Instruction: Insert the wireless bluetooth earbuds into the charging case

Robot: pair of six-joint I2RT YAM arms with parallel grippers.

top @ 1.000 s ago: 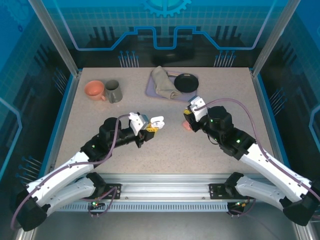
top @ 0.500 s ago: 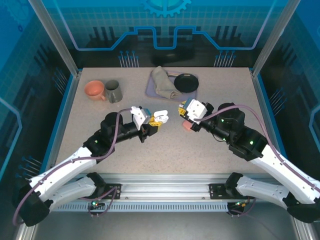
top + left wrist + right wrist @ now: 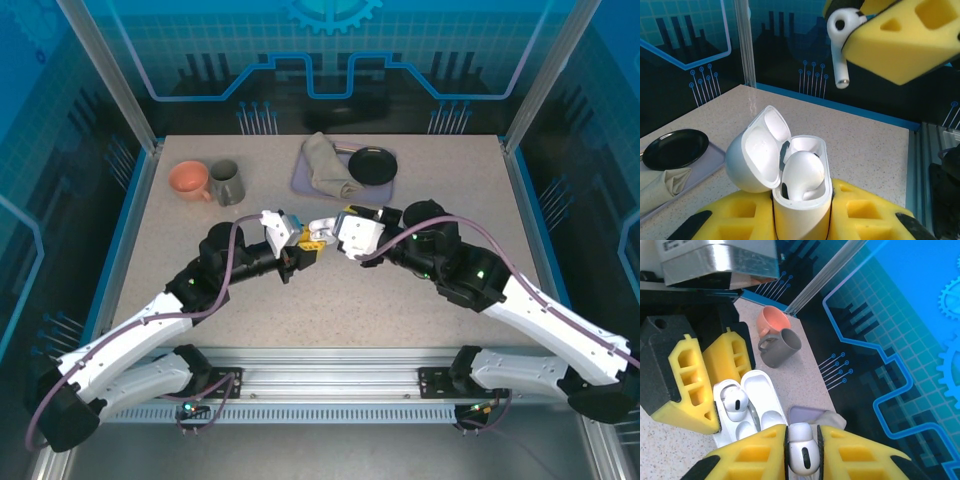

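My left gripper (image 3: 802, 222) is shut on a white charging case (image 3: 802, 202) held upright with its lid (image 3: 752, 155) swung open to the left. One white earbud (image 3: 802, 172) sits in a well of the case. My right gripper (image 3: 802, 455) is shut on a second white earbud (image 3: 802, 452), pinched between its yellow fingers. In the left wrist view that earbud (image 3: 840, 35) hangs stem-down above and slightly right of the case. From the right wrist the open case (image 3: 747, 405) shows just above and left of the held earbud. In the top view the two grippers (image 3: 305, 243) (image 3: 338, 238) meet mid-table.
An orange cup (image 3: 187, 179) and a grey mug (image 3: 227, 182) stand at the back left. A purple tray (image 3: 300, 178) at the back centre holds a folded cloth (image 3: 328, 165) and a black plate (image 3: 372, 165), close behind the grippers.
My right gripper has swung left with the earbud until it hangs over the case. The left gripper with the case has shifted slightly right and farther back.
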